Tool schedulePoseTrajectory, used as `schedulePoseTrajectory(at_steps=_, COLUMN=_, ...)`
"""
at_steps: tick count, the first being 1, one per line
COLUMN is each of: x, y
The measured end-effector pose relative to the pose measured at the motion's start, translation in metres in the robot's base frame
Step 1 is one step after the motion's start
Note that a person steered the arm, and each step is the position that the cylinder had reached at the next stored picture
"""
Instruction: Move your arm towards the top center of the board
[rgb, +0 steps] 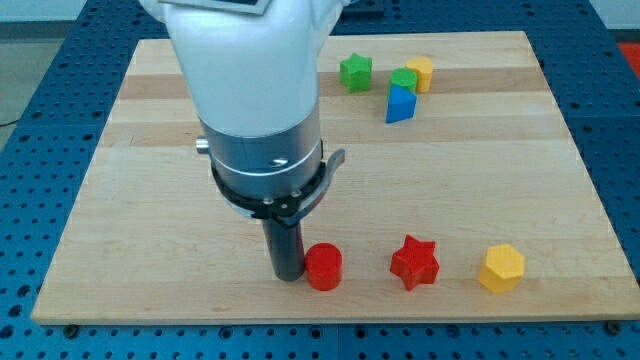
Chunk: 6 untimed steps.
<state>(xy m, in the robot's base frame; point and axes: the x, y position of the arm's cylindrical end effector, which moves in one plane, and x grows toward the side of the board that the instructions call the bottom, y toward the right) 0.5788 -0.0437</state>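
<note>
— Red first: what sits nearest the view's bottom edge?

— A red cylinder (323, 267), low on the wooden board (150, 260) and a little left of centre. My tip (288, 275) stands just at its left side, so close that I cannot tell whether they touch or only nearly touch. The rod has no jaws to open or close; it is a plain dark shaft, holding nothing.

— And along that same row?

— To the view's right of the cylinder lies a red star (415, 262), apart from it, and further right a yellow hexagonal block (501, 268), near the board's lower right corner. All three sit roughly in one line.

— What about the arm itself?

— My arm's white housing and metal collar (262, 150) rise above the tip and cover the left-centre of the board up to the top of the view.

— And the far side?

— Toward the view's top, right of centre, a blue block (400, 104), wedge-like, sits just below a green cylinder (404, 80), seemingly touching it. A yellow block (421, 72) presses against that cylinder's right side. A green star (355, 72) stands a little to their left, apart. The top centre of the board is just left of that star, well away from my tip.
</note>
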Motion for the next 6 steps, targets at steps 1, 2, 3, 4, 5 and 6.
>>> schedulePoseTrajectory(at_steps=1, x=0.000, y=0.006)
schedulePoseTrajectory(at_steps=2, x=0.000, y=-0.010)
schedulePoseTrajectory(at_steps=3, x=-0.032, y=-0.058)
schedulePoseTrajectory(at_steps=4, x=-0.120, y=-0.109)
schedulePoseTrajectory(at_steps=5, x=-0.224, y=-0.140)
schedulePoseTrajectory(at_steps=6, x=-0.325, y=-0.123)
